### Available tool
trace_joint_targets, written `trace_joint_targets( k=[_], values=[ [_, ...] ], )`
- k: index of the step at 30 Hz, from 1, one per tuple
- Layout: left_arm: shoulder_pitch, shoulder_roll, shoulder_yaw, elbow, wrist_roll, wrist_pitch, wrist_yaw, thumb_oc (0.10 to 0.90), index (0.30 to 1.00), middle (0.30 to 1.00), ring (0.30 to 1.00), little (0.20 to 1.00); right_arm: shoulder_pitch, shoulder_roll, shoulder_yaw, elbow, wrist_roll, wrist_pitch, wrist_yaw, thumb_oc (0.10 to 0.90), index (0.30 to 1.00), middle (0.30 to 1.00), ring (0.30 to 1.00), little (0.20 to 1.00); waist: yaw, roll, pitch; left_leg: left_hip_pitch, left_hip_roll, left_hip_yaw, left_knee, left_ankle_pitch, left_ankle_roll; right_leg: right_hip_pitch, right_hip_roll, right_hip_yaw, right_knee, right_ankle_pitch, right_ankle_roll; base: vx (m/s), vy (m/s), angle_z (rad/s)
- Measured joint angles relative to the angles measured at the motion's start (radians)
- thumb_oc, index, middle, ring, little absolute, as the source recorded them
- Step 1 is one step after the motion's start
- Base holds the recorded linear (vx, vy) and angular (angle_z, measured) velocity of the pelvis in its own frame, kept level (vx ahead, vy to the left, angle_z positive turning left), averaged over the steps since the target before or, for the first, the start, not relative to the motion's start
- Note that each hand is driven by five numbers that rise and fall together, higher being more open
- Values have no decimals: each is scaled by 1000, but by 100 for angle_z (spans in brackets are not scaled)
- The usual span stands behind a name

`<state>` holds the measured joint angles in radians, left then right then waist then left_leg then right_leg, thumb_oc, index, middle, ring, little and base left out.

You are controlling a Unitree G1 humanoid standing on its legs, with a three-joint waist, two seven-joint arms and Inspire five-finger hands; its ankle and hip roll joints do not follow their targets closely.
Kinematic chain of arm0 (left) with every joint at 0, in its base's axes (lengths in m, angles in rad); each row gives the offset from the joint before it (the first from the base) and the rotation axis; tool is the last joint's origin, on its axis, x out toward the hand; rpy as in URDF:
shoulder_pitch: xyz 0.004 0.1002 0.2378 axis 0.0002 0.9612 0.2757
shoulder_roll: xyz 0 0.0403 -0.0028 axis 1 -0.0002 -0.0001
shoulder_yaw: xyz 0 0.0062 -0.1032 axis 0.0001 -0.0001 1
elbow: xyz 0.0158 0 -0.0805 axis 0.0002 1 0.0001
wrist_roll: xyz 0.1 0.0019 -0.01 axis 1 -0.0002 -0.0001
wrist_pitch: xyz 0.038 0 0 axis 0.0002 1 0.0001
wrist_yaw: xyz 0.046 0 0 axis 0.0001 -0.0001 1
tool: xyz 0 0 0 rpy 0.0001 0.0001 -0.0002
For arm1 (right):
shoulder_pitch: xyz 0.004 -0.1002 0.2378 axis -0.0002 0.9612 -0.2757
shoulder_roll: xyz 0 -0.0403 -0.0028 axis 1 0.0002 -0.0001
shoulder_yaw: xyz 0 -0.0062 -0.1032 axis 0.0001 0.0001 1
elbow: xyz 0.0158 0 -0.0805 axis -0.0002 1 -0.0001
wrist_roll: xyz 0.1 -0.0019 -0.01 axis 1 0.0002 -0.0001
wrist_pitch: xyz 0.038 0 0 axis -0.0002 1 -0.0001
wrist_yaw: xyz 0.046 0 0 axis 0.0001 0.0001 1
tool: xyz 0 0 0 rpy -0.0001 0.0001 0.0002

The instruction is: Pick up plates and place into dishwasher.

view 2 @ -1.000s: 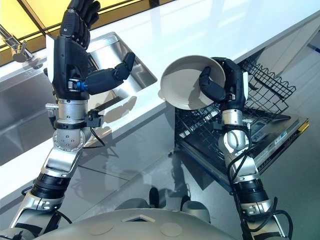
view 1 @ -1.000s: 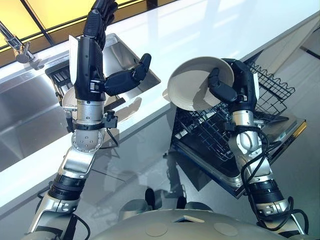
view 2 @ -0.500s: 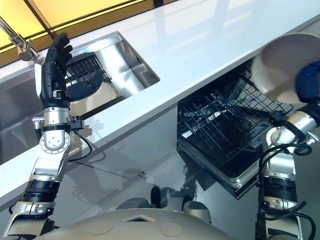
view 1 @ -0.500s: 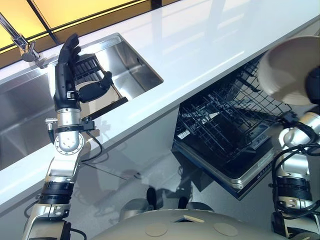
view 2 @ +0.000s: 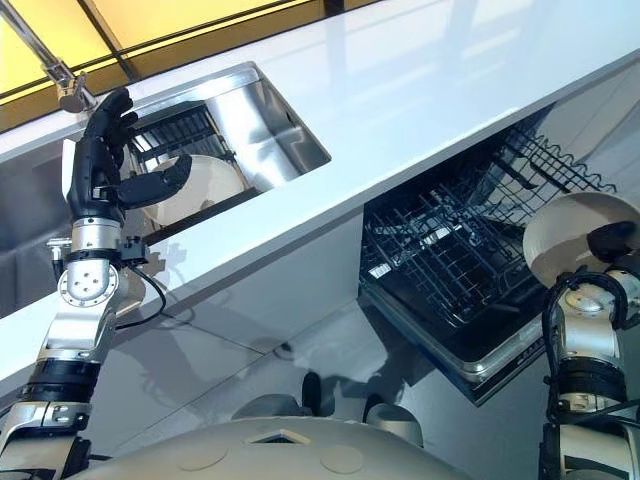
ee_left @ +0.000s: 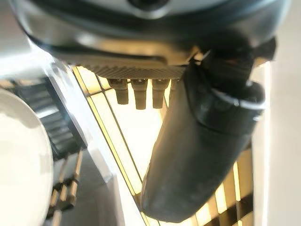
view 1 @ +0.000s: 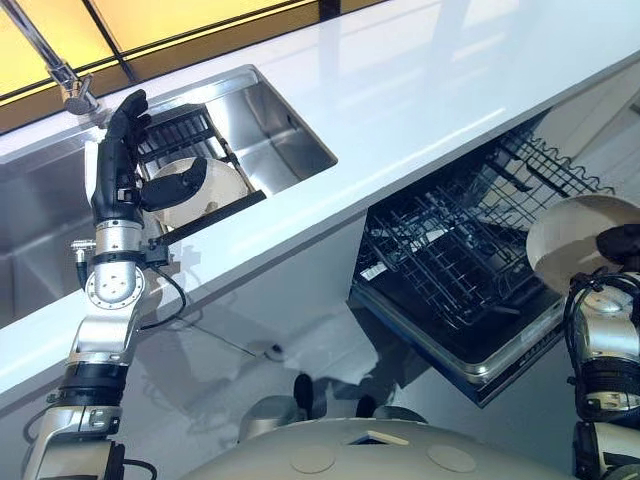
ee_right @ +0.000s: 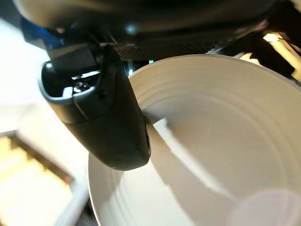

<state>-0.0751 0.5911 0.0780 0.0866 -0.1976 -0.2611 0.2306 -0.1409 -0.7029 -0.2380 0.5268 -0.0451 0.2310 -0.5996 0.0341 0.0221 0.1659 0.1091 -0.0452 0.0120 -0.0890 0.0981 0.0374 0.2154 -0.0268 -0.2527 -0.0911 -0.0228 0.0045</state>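
Note:
A white plate (view 1: 572,232) hangs tilted at the far right, beside the open dishwasher's lower rack (view 1: 455,250). My right hand (view 1: 622,244) is shut on it. In the right wrist view its thumb (ee_right: 109,123) presses on the plate's inner face (ee_right: 211,141). A second white plate (view 1: 195,190) lies flat in a dark rack inside the sink (view 1: 285,120), and shows as a pale disc (ee_left: 19,160) in the left wrist view. My left hand (view 1: 118,165) is open above the sink's near edge, fingers pointing forward. Its thumb (ee_left: 200,155) reaches towards that plate and is apart from it.
A long white countertop (view 1: 430,90) runs across above the dishwasher. The dishwasher's door (view 1: 470,352) lies folded down under the pulled-out wire rack. A faucet (view 1: 62,72) stands at the sink's far left. Grey floor lies in front of the cabinets.
My right hand carried the plate from the counter's edge out to the right, then down beside the dishwasher rack. My left arm drew back to the left over the sink.

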Motion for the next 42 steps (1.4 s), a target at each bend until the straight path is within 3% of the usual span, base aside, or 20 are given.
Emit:
trace_joint_targets(
  k=[3, 8, 11, 22, 26, 32, 33, 34, 42],
  values=[
    [0, 13, 1, 1, -3, 0, -1, 800, 900, 900, 900, 900, -50, -57, 20, 68, -65, 43, 44, 100, 300, 300, 300, 200, 23, 1, 19, -9, -4, -24, 2, 7, -1, 1, 2, -12, 0, -5, -1, -18, -91, 25],
    [-8, 79, 4, 1, -50, -5, -2, 800, 900, 900, 900, 900, -219, -193, 94, 229, -171, 130, 92, 100, 300, 300, 300, 200, 56, 7, 91, -114, -3, -71, 52, 19, -8, -71, 6, -53, 16, -2, -6, -95, -102, 28],
    [-10, 99, 5, 1, -70, -5, -3, 800, 900, 900, 900, 900, -311, -226, 134, 290, -201, 159, 96, 100, 300, 300, 300, 200, 84, 6, 142, -124, -2, -81, 63, 20, -11, -74, 8, -62, 24, -5, -12, -24, -70, 15],
    [-99, 187, 6, -11, -128, -73, 3, 800, 900, 900, 900, 900, -593, -282, 381, 388, -405, 175, 194, 100, 300, 300, 300, 200, 140, 10, 233, -228, -6, -101, 100, 21, -11, -178, 3, -63, 84, -23, -14, -96, 2, 7],
    [-123, 204, 4, -30, -140, -117, 20, 800, 900, 900, 900, 900, -634, -300, 462, 416, -429, 162, 218, 100, 300, 300, 300, 200, 139, 35, 273, -266, -6, -98, 119, 25, -7, -233, -2, -57, 137, -35, -14, -110, 34, -3],
    [-151, 226, 4, -35, -137, -161, 70, 800, 900, 900, 900, 900, -677, -299, 575, 421, -452, 138, 268, 100, 300, 300, 300, 200, 136, 51, 297, -305, 2, -89, 119, 44, -11, -302, -8, -47, 197, -45, -19, -66, 30, -6],
    [-157, 228, 4, -35, -137, -161, 74, 800, 900, 900, 900, 900, -677, -299, 594, 417, -456, 129, 279, 715, 827, 827, 827, 815, 137, 51, 297, -312, 4, -87, 119, 45, -13, -314, -8, -44, 206, -47, -20, -31, 29, -6],
    [-164, 231, 4, -35, -137, -162, 79, 800, 900, 900, 900, 900, -678, -297, 607, 414, -470, 123, 286, 800, 900, 900, 900, 900, 139, 51, 297, -320, 5, -86, 119, 48, -14, -327, -8, -40, 218, -49, -22, -23, 34, -3],
    [-168, 231, 5, -36, -124, -163, 97, 800, 900, 900, 900, 900, -635, -287, 605, 354, -498, 86, 342, 800, 900, 900, 900, 900, 135, 51, 297, -320, 7, -82, 118, 57, -8, -341, -9, -17, 238, -50, -22, 1, 25, -3]
  ],
)
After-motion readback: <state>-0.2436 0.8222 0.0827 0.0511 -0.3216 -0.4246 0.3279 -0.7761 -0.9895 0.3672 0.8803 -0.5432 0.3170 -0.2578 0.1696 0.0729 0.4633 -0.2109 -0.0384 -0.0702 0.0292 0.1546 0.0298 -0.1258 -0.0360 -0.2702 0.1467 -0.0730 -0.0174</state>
